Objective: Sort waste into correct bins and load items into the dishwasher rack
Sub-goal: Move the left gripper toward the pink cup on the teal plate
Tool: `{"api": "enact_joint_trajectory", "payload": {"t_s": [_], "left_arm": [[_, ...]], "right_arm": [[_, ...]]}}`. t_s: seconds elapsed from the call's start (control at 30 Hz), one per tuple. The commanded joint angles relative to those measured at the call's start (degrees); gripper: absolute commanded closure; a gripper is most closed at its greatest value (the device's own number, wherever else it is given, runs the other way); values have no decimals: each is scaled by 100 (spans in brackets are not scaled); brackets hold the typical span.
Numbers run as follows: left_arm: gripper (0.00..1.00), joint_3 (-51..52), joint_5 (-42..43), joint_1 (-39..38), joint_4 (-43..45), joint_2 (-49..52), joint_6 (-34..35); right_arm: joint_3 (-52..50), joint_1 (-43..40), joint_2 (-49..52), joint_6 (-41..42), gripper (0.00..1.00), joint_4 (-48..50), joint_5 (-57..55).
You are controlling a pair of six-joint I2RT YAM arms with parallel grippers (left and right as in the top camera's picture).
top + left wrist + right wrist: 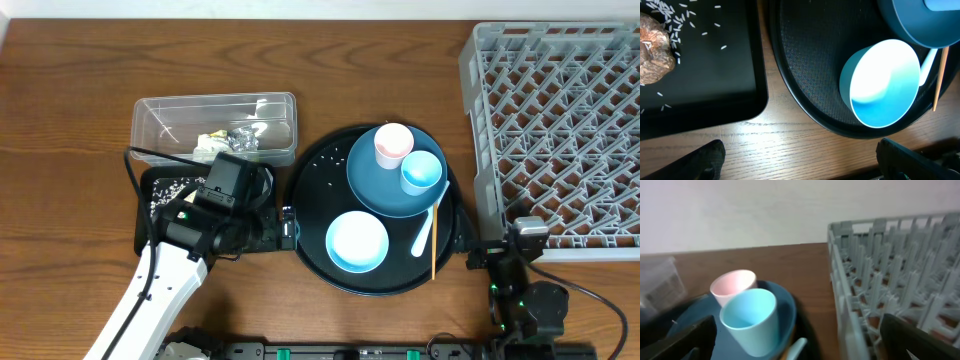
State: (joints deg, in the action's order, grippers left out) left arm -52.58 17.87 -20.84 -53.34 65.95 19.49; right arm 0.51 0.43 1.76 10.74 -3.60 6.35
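The clear tub (170, 118) holds crumpled wrappers (238, 139). The shallow black tray (150, 215) holds rice grains (669, 10) and a brown food lump (652, 57). My left gripper (273, 224) (800, 165) is open and empty over bare wood between this tray and the round black tray (318, 190). That tray carries a light blue bowl (357, 241), a pale blue spoon (424, 235), a chopstick (434, 250) and a dark blue plate (368, 182) with a pink cup (393, 145) and a light blue cup (421, 172). My right gripper (508, 252) (805, 347) is open and empty by the grey rack (560, 120).
The rack's front-left corner (840, 280) stands close to my right gripper. Cables run beside my left arm (150, 290). A few rice grains lie on the round tray's left part (335, 160). The table's front edge is just below both arms.
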Motion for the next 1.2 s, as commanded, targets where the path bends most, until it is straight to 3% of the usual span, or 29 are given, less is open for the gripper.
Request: {"api": "enact_joint_trajectory", "payload": {"t_s": [0.0, 0.2, 0.27, 0.37, 0.43, 0.7, 0.9, 1.03, 1.17], "left_arm": [[2, 61, 7, -13, 140, 28, -28], [0, 57, 236, -13, 581, 24, -33], [23, 48, 568, -13, 826, 26, -33], [80, -11, 896, -13, 1143, 26, -26], [92, -144, 916, -13, 1217, 28, -4], [94, -1054, 1110, -13, 1141, 304, 2], [94, -2105, 2162, -13, 1036, 1279, -555], [94, -2577, 2354, -13, 1051, 2035, -599], [94, -2728, 2741, -15, 1598, 2649, -739]], "right_arm": [[-20, -42, 2, 1451, 1, 0, 120], [-17, -42, 2, 1794, 1, 0, 162], [-2, -42, 2, 1794, 1, -9, 175], [127, -42, 2, 1794, 1, -17, 389], [343, -42, 2, 1790, 1, -127, 398], [1991, -42, 448, 1526, 1, -1370, 310], [3587, -42, 1690, 1360, 1, -2929, 315], [4730, -42, 2682, 1276, 1, -4306, 315], [5556, -42, 3506, 1224, 1, -5209, 310]]}}
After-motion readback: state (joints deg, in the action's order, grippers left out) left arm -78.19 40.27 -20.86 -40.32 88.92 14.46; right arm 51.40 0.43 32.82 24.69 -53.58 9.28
